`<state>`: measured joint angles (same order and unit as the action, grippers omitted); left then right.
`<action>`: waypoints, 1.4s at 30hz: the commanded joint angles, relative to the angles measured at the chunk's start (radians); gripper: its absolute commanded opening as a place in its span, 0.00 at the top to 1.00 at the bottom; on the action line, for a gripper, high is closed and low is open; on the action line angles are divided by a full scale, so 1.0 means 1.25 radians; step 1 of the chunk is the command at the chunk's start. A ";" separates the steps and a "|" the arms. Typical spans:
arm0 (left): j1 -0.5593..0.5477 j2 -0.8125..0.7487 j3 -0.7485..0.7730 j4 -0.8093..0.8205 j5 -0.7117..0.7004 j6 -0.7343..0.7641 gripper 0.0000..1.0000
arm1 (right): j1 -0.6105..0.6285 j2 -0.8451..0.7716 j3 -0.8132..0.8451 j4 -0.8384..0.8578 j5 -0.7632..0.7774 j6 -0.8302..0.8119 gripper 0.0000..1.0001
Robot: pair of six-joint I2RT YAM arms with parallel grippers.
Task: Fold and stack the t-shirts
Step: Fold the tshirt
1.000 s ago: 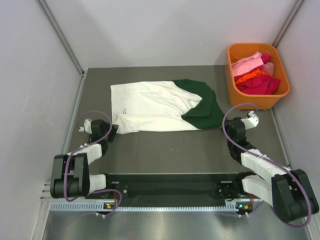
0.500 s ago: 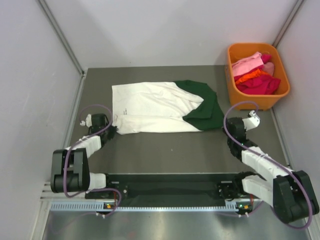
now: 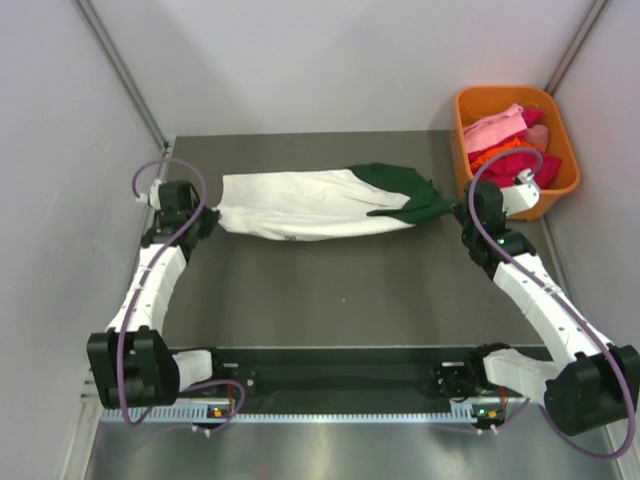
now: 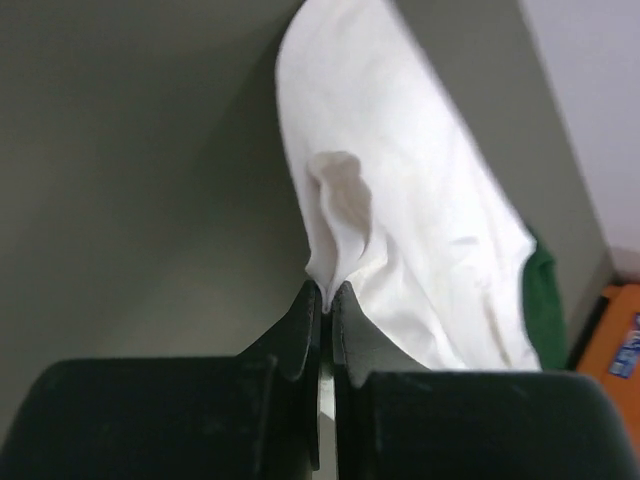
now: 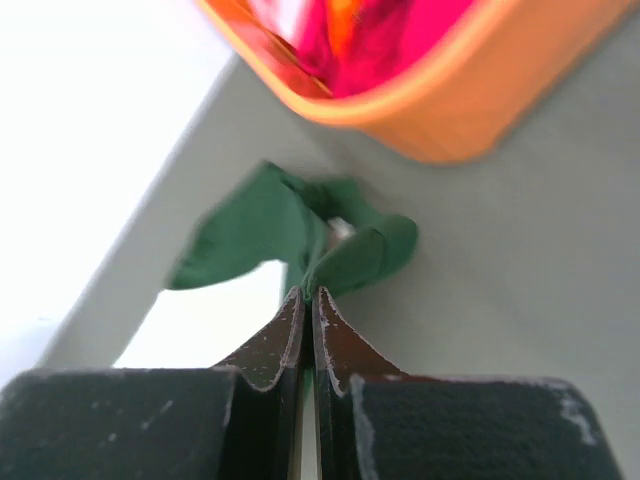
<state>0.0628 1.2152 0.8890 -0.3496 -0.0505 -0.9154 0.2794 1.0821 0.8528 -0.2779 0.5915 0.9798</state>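
A: Step in hand?

B: Judged: stretching the cloth out ahead of a fold. The left end effector [image 4: 326,292] is pinched together on an edge of the cream-white t-shirt [image 3: 295,203], upper left of the top view. The right end effector [image 5: 305,297] is clamped on a bunched corner of the shirt's dark green part, just beside the orange basket [image 3: 463,170].

A: Cloth condition?

B: It is drawn into one narrow band across the upper middle of the bench [image 3: 340,290]. The green forms the shirt's right end. Wrinkled, lower edge curved, no print visible.

A: Next move?

B: Probably lay it flat under even tension. The shirt needs spreading before folding, and an uneven pull would bunch it.
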 commanded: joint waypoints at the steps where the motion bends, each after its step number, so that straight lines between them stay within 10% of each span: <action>1: 0.005 -0.003 0.149 -0.094 -0.032 0.034 1.00 | 0.007 -0.015 0.156 -0.036 0.051 -0.027 1.00; 9: 0.009 -0.058 0.498 -0.231 -0.016 0.074 1.00 | 0.007 -0.112 0.407 -0.110 0.046 -0.115 1.00; 20: 0.010 -0.145 0.634 -0.286 0.018 0.033 1.00 | 0.007 -0.262 0.480 -0.065 0.038 -0.244 1.00; 32: 0.012 0.087 0.569 -0.145 0.061 -0.020 1.00 | -0.088 0.002 0.545 -0.060 -0.080 -0.170 1.00; 42: 0.050 0.381 1.030 -0.140 0.179 -0.052 1.00 | -0.290 0.289 0.973 -0.071 -0.446 -0.120 1.00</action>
<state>0.0849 1.7073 1.9961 -0.6315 0.1650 -0.9707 -0.0368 1.4227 1.8450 -0.4576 0.1650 0.8303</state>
